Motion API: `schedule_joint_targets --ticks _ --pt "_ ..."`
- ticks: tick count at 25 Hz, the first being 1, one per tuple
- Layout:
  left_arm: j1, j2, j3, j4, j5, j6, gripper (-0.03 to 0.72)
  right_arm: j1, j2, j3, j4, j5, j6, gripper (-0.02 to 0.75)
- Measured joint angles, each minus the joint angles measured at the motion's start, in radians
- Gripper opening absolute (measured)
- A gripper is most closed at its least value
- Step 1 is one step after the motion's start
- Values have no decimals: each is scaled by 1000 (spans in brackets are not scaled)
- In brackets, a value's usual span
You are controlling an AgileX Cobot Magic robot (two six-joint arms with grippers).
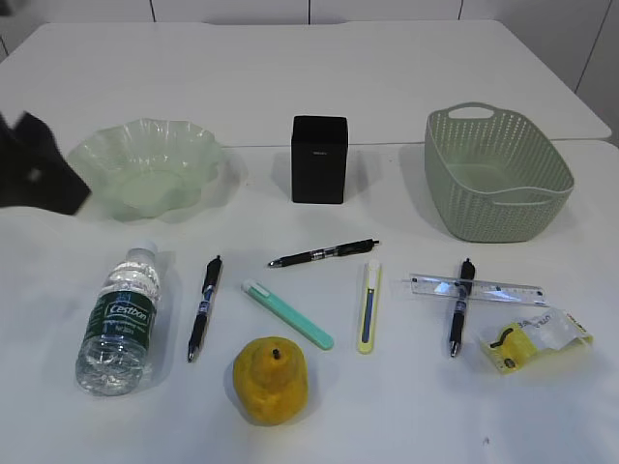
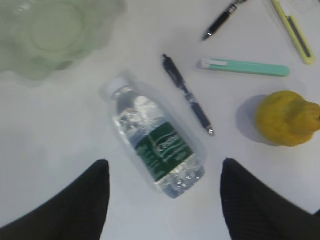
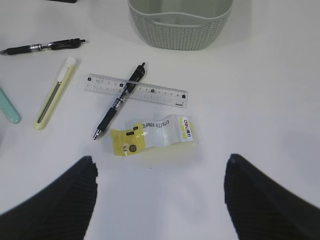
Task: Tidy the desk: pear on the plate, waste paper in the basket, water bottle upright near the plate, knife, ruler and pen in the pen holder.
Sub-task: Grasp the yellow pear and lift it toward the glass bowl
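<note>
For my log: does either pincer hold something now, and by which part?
Nothing is held. The left pincer hangs open above the lying water bottle; the right pincer hangs open above the waste wrapper.

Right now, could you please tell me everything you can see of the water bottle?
The water bottle is small, clear plastic, with a white cap, a dark green label and water inside. It lies on its side on the white table, cap toward the plate, apart from the nearest pen. Nothing but the table touches it; the open left gripper hovers above.
</note>
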Motion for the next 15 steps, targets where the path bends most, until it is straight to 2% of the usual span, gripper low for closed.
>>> schedule_joint_targets --ticks 3,7,10,15 --pt "-10 110 -2 -104 0 11 485 0 0 0 2 5 0 587" --pt "-11 210 -2 -188 -6 40 485 0 0 -2 4 27 0 587" --pt "-22 239 -2 -214 -32 54 486 0 8 -2 5 43 0 587" --pt "-103 247 -2 -222 -110 60 519 0 48 -6 31 49 0 587"
